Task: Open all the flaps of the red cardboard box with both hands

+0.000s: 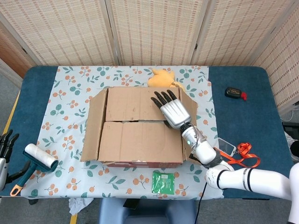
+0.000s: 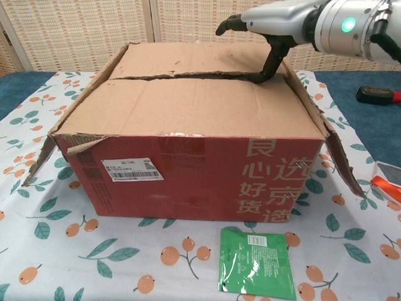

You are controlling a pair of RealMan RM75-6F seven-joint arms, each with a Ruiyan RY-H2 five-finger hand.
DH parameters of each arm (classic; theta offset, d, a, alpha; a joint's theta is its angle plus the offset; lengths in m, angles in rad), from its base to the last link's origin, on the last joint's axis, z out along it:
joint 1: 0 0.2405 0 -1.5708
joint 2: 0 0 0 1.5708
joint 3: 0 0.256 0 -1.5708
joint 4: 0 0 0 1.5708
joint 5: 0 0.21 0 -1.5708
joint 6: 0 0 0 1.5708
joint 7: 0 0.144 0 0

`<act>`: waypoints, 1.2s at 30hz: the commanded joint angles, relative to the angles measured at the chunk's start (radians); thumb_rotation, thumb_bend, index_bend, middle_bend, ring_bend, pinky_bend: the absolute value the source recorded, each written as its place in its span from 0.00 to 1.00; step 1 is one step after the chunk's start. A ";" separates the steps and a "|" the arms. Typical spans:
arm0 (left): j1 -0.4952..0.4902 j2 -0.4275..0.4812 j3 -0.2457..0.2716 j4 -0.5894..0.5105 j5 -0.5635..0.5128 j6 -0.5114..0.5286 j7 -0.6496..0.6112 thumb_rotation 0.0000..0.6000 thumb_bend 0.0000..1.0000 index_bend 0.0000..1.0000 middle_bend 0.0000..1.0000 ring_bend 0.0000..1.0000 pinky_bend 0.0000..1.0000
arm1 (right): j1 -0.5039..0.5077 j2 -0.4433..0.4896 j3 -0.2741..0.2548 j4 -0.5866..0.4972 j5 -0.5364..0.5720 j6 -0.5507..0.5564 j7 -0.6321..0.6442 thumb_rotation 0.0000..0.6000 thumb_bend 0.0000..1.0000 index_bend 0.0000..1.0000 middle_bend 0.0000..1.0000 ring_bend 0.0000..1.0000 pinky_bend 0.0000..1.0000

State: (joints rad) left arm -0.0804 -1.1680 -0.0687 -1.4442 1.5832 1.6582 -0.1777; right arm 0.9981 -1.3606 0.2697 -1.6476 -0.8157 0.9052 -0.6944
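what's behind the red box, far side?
An orange soft object pokes out behind the red box in the head view, lying on the floral cloth. Only its top shows; the box covers the rest. The chest view hides it entirely.

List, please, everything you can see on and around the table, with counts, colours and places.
cardboard box: one, red sides, brown flaps, table centre
tablecloth: one, floral, under the box
plush toy: one, orange, behind the box
green packet: one, in front of the box
lint roller: one, white with teal handle, left edge
black device: one, red tip, far right
phone: one, right of the box
orange strap: one, by the phone
right hand: silver, black fingers, on the box top at the seam
left hand: partly visible, left edge
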 commanded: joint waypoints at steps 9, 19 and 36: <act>0.003 0.003 -0.005 0.006 -0.001 0.005 -0.027 1.00 0.37 0.00 0.00 0.00 0.00 | 0.026 -0.020 0.030 0.060 -0.050 0.058 0.069 1.00 0.37 0.00 0.00 0.00 0.00; -0.005 0.003 -0.004 0.004 -0.008 -0.021 -0.028 1.00 0.37 0.00 0.00 0.00 0.00 | -0.001 0.088 0.088 -0.024 -0.056 0.142 0.102 1.00 0.37 0.00 0.00 0.00 0.00; -0.034 0.010 -0.015 0.065 -0.080 -0.131 -0.157 1.00 0.37 0.00 0.00 0.00 0.00 | 0.241 -0.103 0.180 0.594 -0.014 -0.069 0.215 1.00 0.37 0.00 0.00 0.00 0.00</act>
State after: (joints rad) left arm -0.1111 -1.1591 -0.0807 -1.3869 1.5117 1.5357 -0.3279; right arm 1.1632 -1.3812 0.4338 -1.2455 -0.8109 0.9026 -0.5336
